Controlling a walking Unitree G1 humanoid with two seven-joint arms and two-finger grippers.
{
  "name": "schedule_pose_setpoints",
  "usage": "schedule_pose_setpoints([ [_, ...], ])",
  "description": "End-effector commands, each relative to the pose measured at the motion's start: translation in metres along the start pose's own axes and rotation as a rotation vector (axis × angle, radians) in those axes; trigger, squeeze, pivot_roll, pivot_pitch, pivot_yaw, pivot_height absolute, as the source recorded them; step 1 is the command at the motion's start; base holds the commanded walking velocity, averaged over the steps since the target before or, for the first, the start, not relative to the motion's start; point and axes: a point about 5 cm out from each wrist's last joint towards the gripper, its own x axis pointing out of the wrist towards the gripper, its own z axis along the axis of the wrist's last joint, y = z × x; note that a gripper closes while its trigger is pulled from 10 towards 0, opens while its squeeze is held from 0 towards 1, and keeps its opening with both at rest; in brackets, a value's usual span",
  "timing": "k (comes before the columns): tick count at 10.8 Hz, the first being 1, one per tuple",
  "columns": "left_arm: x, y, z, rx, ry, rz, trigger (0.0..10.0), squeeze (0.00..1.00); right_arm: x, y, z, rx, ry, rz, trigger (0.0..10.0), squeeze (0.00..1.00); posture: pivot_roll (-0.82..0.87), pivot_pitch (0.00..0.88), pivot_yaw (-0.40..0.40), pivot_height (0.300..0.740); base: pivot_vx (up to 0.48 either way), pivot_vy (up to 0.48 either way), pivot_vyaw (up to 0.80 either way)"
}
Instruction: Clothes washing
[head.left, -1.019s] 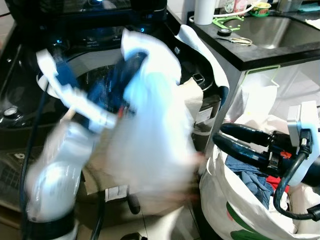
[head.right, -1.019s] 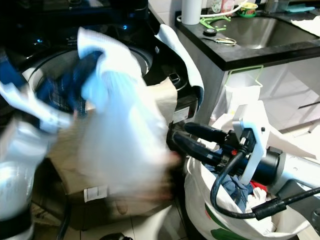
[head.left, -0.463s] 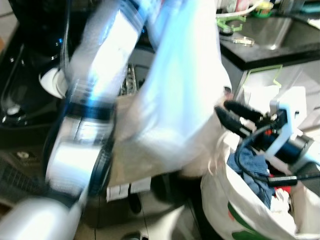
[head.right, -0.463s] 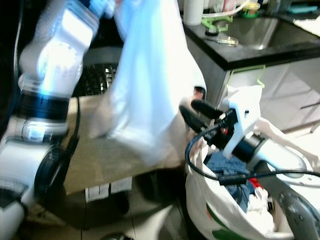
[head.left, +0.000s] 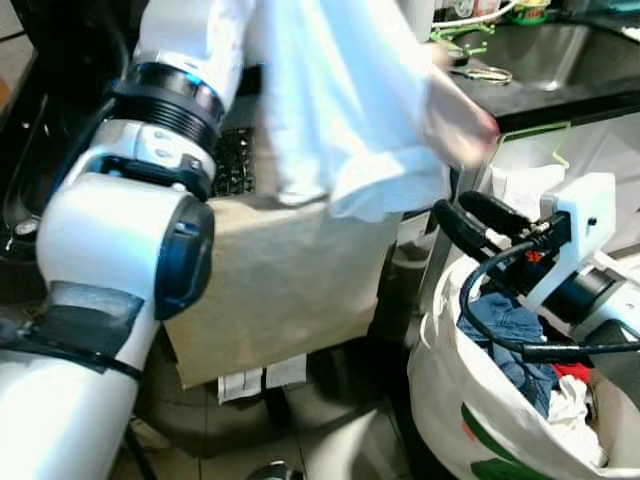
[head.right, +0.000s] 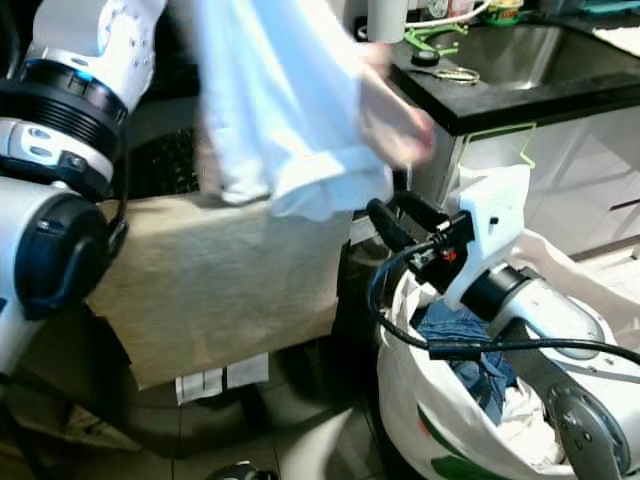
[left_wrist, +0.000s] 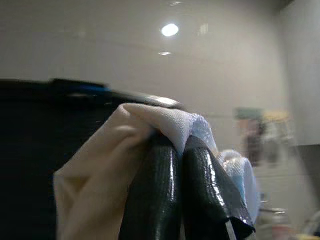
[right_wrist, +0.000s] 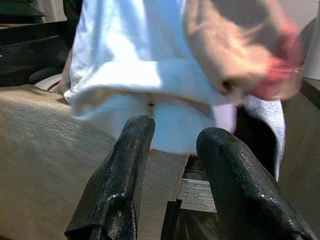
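The white garment was thin, soft cloth with a fine weave. The left gripper had glossy black fingers; the right gripper looked glossy too and slightly pebbled. The cardboard sheet was matt tan. The laundry bag looked like smooth white plastic.
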Motion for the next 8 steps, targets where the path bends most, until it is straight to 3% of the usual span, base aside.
schedule_pose_setpoints([
  [1,0.005,0.005,0.010,0.060,-0.042,0.041,0.0,0.00,-0.003,0.001,0.004,-0.016,-0.023,-0.012,10.0,0.00,-0.07,0.025,0.114,0.740,0.000,0.000,0.00],
  [2,0.003,0.004,0.004,0.093,-0.031,0.044,0.0,0.00,-0.003,0.001,0.003,-0.016,-0.021,-0.012,10.0,0.00,-0.07,0.025,0.114,0.740,0.000,0.000,0.00],
  [3,-0.006,0.003,-0.018,0.199,0.033,0.041,0.0,0.00,-0.003,0.002,0.002,-0.018,-0.012,-0.010,10.0,0.00,-0.07,0.026,0.111,0.740,0.000,0.000,0.00],
  [6,-0.025,-0.002,-0.057,0.273,0.178,-0.008,0.0,0.00,-0.002,0.004,-0.001,-0.021,0.000,-0.001,10.0,0.00,-0.07,0.026,0.111,0.740,0.000,0.000,0.00],
  [7,-0.034,-0.008,-0.072,0.284,0.235,-0.073,10.0,0.00,-0.002,0.004,-0.001,-0.022,0.004,0.004,10.0,0.00,-0.07,0.026,0.111,0.740,0.000,0.000,0.00],
  [8,-0.050,-0.027,-0.094,0.286,0.329,-0.296,10.0,0.00,-0.003,0.007,-0.004,-0.028,0.028,0.026,10.0,0.00,-0.07,0.027,0.107,0.740,0.000,0.000,0.00],
])
